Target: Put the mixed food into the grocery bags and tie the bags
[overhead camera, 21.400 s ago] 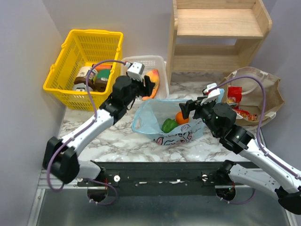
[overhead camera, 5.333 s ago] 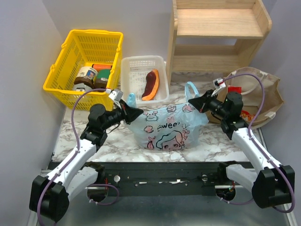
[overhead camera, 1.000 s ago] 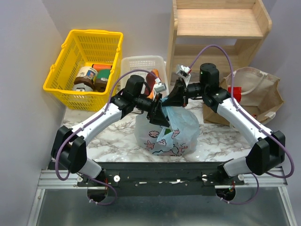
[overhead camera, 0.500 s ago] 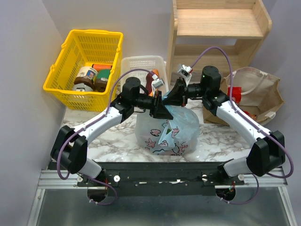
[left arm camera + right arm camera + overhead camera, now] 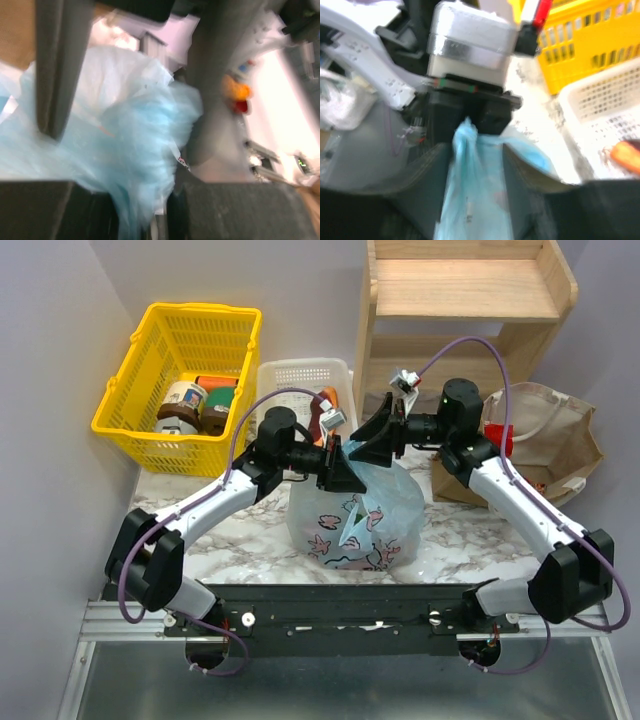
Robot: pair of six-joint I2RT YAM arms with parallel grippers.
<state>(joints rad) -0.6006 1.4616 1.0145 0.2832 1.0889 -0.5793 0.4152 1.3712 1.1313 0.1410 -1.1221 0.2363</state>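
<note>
The light-blue cartoon-print bag (image 5: 355,515) stands bunched up at mid-table, and its contents are hidden. My left gripper (image 5: 350,468) is shut on a twisted handle at the bag's top. That blue plastic runs between its fingers in the left wrist view (image 5: 142,210). My right gripper (image 5: 368,443) faces it from the right with its fingers apart, and the blue handle strip (image 5: 472,200) lies between them. The left gripper's shut jaws also show in the right wrist view (image 5: 467,112). The tan bag (image 5: 550,445) lies at the right with a red packet (image 5: 500,438) inside.
A yellow basket (image 5: 180,370) with jars stands at the back left. A white slotted tray (image 5: 295,385) with the orange wedge (image 5: 328,398) is behind the grippers. A wooden shelf (image 5: 460,320) stands at the back right.
Both grippers stay at the bag's top. The right arm has drawn back a little to the right. The left gripper has shifted slightly up and holds the handle.
</note>
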